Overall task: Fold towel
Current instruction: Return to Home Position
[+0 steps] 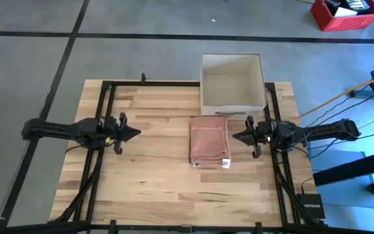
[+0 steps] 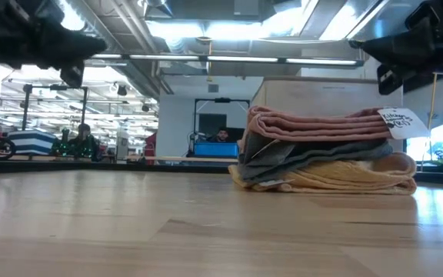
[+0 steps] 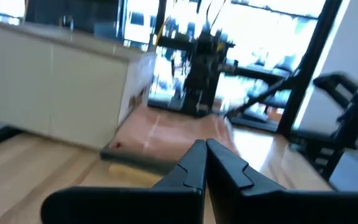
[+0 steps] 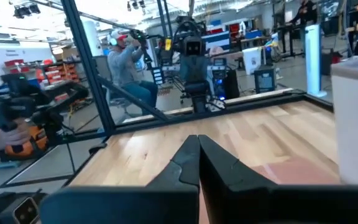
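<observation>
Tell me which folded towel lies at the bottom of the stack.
The pale yellow cloth towel, beneath the gray towel and the pinkish-brown towel.

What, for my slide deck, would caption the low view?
Folded towels stacked before a white box; left gripper and right gripper hover shut above.

Black tapered-finger left gripper [image 1: 137, 134], matching right gripper [image 1: 235, 136]; slim black jointed arms [image 1: 57, 129]; thin black cables [image 1: 317, 151] at 3 o'clock.

Even overhead light falls on the pale wooden table [image 1: 154, 188], shadows soft; ceiling strip lights [image 2: 183, 31] glare white in the low view; the stack of folded pink, grey and cream towels [image 2: 321, 150] stands backlit.
</observation>
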Motion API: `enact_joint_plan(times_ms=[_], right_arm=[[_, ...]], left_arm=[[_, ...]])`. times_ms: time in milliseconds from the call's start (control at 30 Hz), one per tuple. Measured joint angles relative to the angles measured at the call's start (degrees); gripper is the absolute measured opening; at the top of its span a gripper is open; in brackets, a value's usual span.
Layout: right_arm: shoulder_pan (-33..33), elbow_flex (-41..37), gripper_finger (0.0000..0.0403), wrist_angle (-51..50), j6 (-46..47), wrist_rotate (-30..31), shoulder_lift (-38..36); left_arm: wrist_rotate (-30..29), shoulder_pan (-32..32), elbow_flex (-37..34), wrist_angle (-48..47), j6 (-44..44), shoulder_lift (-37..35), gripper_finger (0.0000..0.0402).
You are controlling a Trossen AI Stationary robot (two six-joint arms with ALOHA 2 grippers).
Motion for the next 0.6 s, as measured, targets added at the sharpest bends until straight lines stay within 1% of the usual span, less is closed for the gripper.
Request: enact_joint_plan(times_ms=[167,200,333,433,533,600], right_arm=[[0.00,-0.04,0.0006,-0.55,1.16,-0.73,0.01],[0.00,-0.04,0.0007,-0.55,1.39,-1.11,-0.01],[0.00,-0.07,0.0007,-0.77,1.42,-3.02,-0.01],[0.00,-0.09,0.0007,-0.78,1.25,-2.64,-0.73],[0.00,-0.09,0.0007,-3.54,1.39,-0.92,-2.34],[0.00,-0.11,0.0007,-5.63,1.25,-2.32,-3.97]], left_arm=[[0.04,-0.39,-1.73,-1.61,0.47,-10.09,0.0002],[0.04,-0.52,-2.07,-2.52,0.47,-10.94,0.0002],[-0.03,-0.63,-2.53,-3.39,0.02,-10.49,0.0001],[-0.43,-0.63,-2.53,-4.44,-0.08,-10.60,0.0002],[-0.92,-0.63,-2.53,-5.16,-1.10,-10.64,0.0001],[-0.96,-0.63,-2.53,-6.60,-1.53,-10.61,0.0002]])
